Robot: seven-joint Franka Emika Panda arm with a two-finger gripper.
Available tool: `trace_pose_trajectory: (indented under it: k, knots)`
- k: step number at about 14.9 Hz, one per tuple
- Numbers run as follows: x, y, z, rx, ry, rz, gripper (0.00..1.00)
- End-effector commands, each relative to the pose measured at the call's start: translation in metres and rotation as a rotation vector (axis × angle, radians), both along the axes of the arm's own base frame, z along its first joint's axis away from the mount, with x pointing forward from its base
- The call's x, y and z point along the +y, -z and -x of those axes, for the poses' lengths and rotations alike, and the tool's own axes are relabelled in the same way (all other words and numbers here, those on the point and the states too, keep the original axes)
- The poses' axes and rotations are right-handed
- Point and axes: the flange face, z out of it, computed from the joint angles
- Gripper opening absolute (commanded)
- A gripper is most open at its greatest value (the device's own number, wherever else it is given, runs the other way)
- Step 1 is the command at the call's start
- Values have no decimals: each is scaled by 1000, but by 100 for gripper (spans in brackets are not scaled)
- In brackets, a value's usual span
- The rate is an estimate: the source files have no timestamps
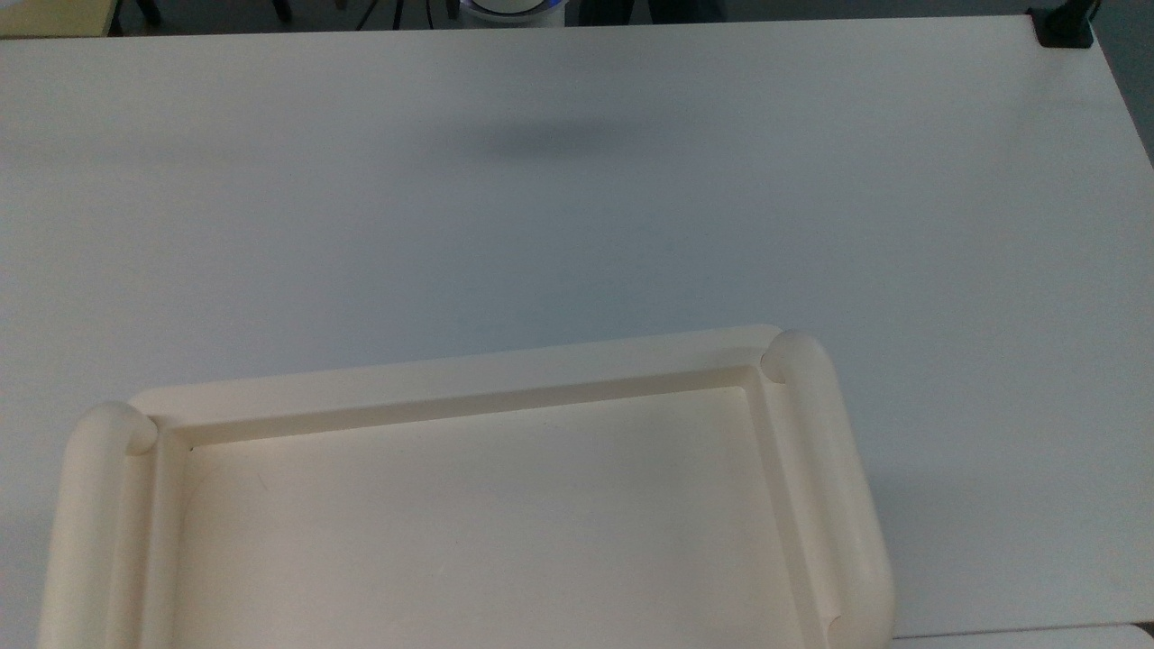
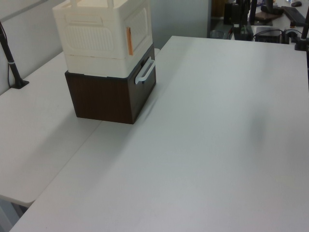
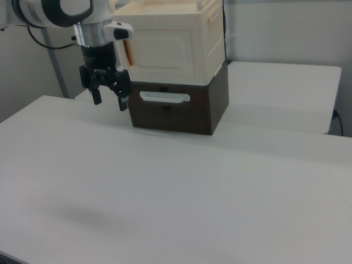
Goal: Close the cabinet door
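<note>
- One cabinet [image 3: 176, 47], a cream-white moulded box of smooth plastic look, stood on one dark brown wood-grained drawer unit [image 3: 181, 107]; in the left view the same cabinet [image 2: 104, 36] sat on the same unit [image 2: 108, 94].
- One cabinet door [image 3: 162, 49], a flat panel with a raised frame border, lay flush with the cabinet's front in the right view; in the left view the door [image 2: 137, 26] faced the left view's right, with one copper-coloured strip [image 2: 129, 41] at its edge.
- From the top view the cabinet [image 1: 820, 469] showed a recessed rectangular top with two thick, rounded, roll-like side edges.
- One white loop handle [image 3: 164, 97] ran across the drawer unit's front, curved and glossy.
- One gripper [image 3: 108, 99], black with two fingers, hung from a white-and-black arm [image 3: 60, 14] at the right view's left, well out in front of the cabinet and above the table; its fingers stood apart, holding nothing.
- One white table [image 1: 577, 198], matte and flat, carried the stack; a second white surface [image 2: 34, 145] adjoined it on the left view's left.
- One black clamp [image 1: 1064, 27] sat at the table's far corner in the top view.
</note>
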Motion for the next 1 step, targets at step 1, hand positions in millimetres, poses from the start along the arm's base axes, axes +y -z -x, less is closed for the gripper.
trace_pose_trajectory:
  k: [1]
  knots:
    - [-5, -4, 5, 16, 27, 18, 100]
